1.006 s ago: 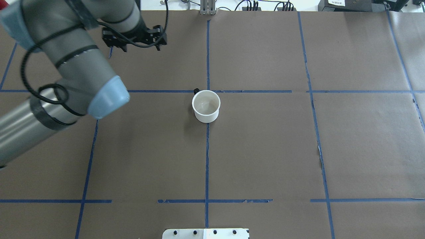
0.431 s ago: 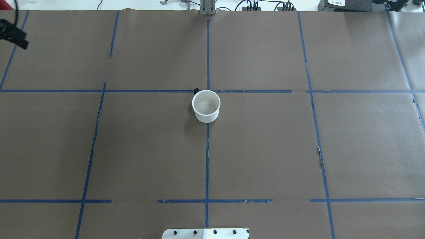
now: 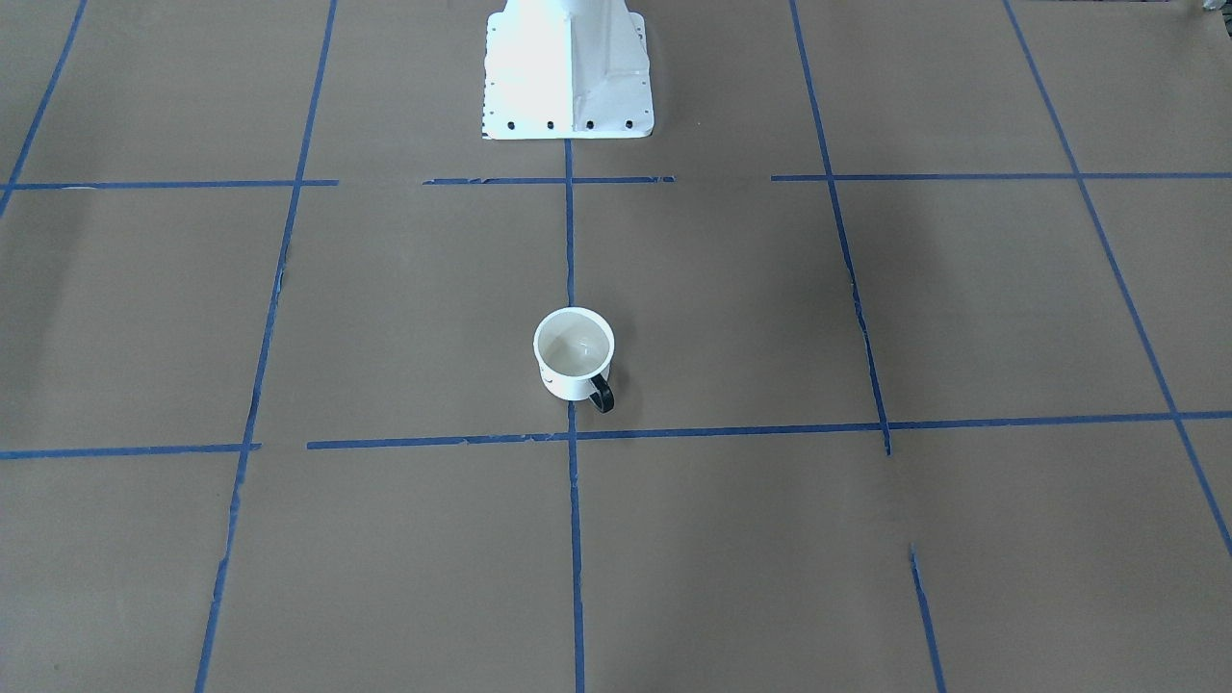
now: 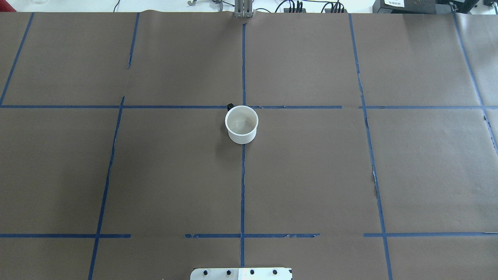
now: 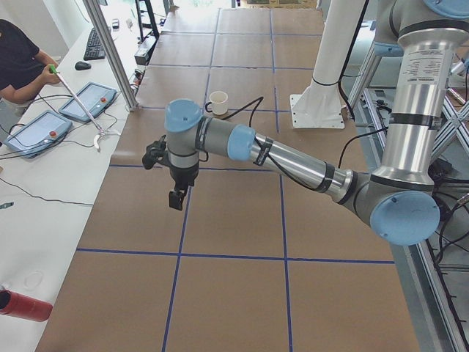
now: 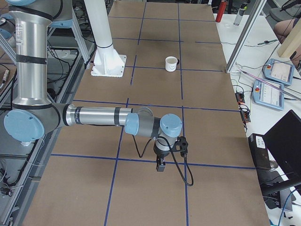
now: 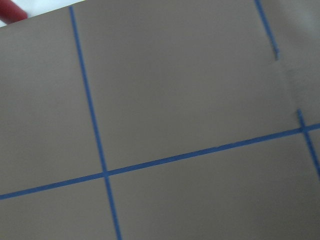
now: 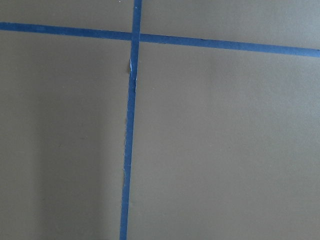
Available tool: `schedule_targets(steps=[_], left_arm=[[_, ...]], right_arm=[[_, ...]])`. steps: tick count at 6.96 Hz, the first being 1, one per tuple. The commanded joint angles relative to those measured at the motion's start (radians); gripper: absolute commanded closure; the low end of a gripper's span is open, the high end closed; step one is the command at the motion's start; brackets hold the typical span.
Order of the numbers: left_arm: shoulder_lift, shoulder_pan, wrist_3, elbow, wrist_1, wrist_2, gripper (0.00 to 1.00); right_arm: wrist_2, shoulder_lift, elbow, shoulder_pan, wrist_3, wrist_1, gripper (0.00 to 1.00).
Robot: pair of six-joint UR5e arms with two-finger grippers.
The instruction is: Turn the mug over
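Observation:
The mug (image 4: 241,123) stands upright, open end up, at the middle of the table on brown paper, and nothing touches it. Its black handle (image 3: 602,394) points away from the robot. It also shows in the exterior left view (image 5: 218,102), and in the exterior right view (image 6: 171,63) with its smiley face. My left gripper (image 5: 176,198) hangs over the table's left end, far from the mug. My right gripper (image 6: 161,165) hangs over the right end. Each shows only in a side view, so I cannot tell whether it is open or shut. Both wrist views show paper and blue tape, the left one also a red can at its corner.
The robot's white base plate (image 3: 568,72) sits at the table's near edge (image 4: 241,273). Blue tape lines grid the paper. A metal post (image 5: 110,55), teach pendants (image 5: 44,125) and an operator are beside the far edge. A red can (image 5: 26,305) lies off the left end.
My left arm has swung left out of the overhead view: it was over the table's left half, then only its gripper showed at the edge, now nothing. The mug has not moved.

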Motion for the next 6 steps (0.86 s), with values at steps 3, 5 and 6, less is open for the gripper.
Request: schedule_targets(steps=[3, 5, 6], left_arm=[[0.072, -0.069, 0.120, 0.168, -0.060, -0.021, 0.00], [0.091, -0.069, 0.120, 0.156, -0.071, -0.024, 0.00], [0.092, -0.069, 0.120, 0.156, -0.073, -0.051, 0.00]], right_arm=[[0.000, 0.000, 0.000, 0.000, 0.000, 0.000, 0.00], [0.000, 0.000, 0.000, 0.000, 0.000, 0.000, 0.00], [0.000, 0.000, 0.000, 0.000, 0.000, 0.000, 0.00]])
